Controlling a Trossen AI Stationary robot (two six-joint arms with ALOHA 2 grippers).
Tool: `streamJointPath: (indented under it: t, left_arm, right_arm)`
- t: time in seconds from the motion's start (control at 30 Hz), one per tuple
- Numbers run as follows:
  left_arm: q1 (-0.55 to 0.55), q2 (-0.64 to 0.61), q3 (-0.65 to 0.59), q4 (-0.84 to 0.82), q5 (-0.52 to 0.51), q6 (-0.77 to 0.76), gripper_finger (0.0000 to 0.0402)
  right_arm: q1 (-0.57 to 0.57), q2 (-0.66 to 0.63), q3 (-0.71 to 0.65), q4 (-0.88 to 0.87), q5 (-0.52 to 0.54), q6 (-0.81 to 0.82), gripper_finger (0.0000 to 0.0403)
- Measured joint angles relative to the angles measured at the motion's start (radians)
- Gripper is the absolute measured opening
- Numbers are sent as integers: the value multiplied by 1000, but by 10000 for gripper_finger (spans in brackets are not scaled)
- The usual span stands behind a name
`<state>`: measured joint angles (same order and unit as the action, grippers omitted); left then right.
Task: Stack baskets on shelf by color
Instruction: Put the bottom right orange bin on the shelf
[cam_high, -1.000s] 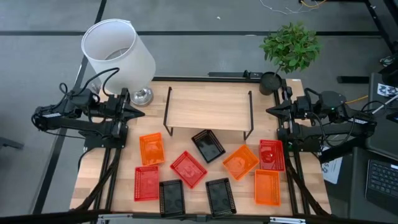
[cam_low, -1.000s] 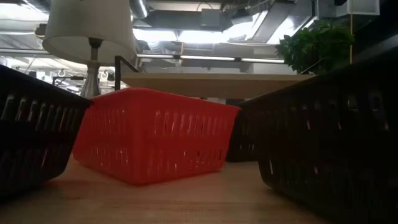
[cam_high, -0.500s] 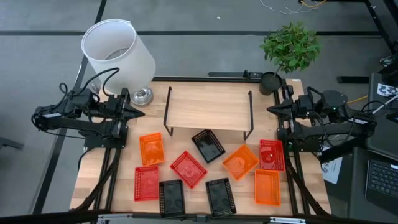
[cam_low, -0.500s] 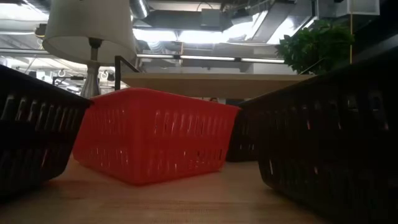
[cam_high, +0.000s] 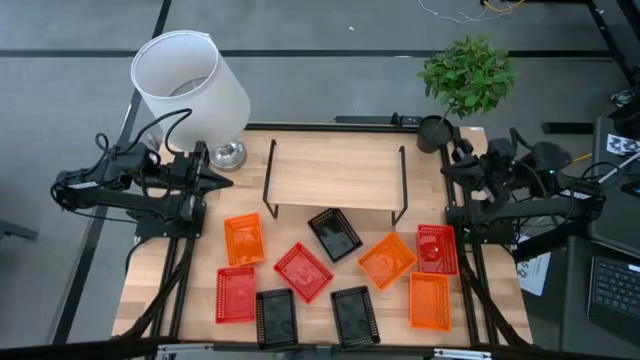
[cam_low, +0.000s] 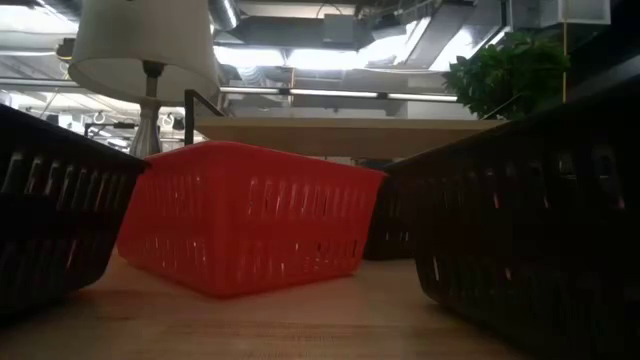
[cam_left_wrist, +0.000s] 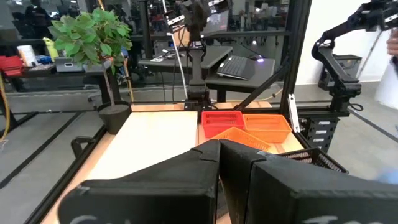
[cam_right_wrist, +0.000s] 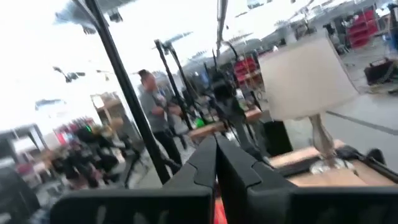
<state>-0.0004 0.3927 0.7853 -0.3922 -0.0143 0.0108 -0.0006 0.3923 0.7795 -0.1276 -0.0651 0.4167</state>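
Nine baskets lie scattered on the table's near half in the high view: red ones (cam_high: 302, 271), (cam_high: 236, 293), (cam_high: 436, 248); orange ones (cam_high: 244, 238), (cam_high: 387, 259), (cam_high: 430, 300); black ones (cam_high: 334, 233), (cam_high: 276, 316), (cam_high: 354, 315). The shelf (cam_high: 335, 172) stands bare beyond them on its wire legs. My left gripper (cam_high: 226, 182) is shut beside the shelf's left end. My right gripper (cam_high: 446, 166) is shut by the shelf's right end. The low view shows a red basket (cam_low: 240, 215) between two black ones (cam_low: 50, 200), (cam_low: 530, 210).
A lamp with a white shade (cam_high: 190, 85) stands at the far left corner and a potted plant (cam_high: 465, 75) at the far right. The black basket nearest the shelf lies partly under its near edge. People stand in the room beyond the table (cam_right_wrist: 152, 106).
My right arm has started moving: its wrist has shifted toward the table's far edge and the gripper has tipped upward, staying shut. The left arm and all baskets have kept still.
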Motion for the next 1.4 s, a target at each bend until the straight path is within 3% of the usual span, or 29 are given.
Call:
streamJointPath:
  t: [0.37,0.5,0.7,0.8,0.9,1.03,1.1,1.17,1.4]
  left_arm:
    - [0,0,0,77,3,-59,0]
    - [0,8,0,203,-43,-27,0]
    - [-1,145,1,407,120,-26,0]
    - [-1,225,1,472,165,-25,0]
    - [0,272,0,463,142,-25,0]
    - [0,287,-1,451,125,-26,0]
    - [0,287,-1,446,125,-26,0]
    - [0,281,-1,445,124,-26,0]
    - [0,260,-1,414,123,-26,0]
  right_arm:
    - [0,0,0,35,-34,200,12]
    - [0,6,0,90,-63,157,12]
    - [27,134,8,393,-554,103,12]
    - [36,219,69,248,-687,131,12]
    - [37,289,169,-144,-622,117,12]
    - [57,382,321,-748,-331,127,12]
    - [79,429,375,-952,-210,165,12]
    - [123,465,399,-1017,-151,214,12]
    - [370,608,369,-915,-90,343,12]
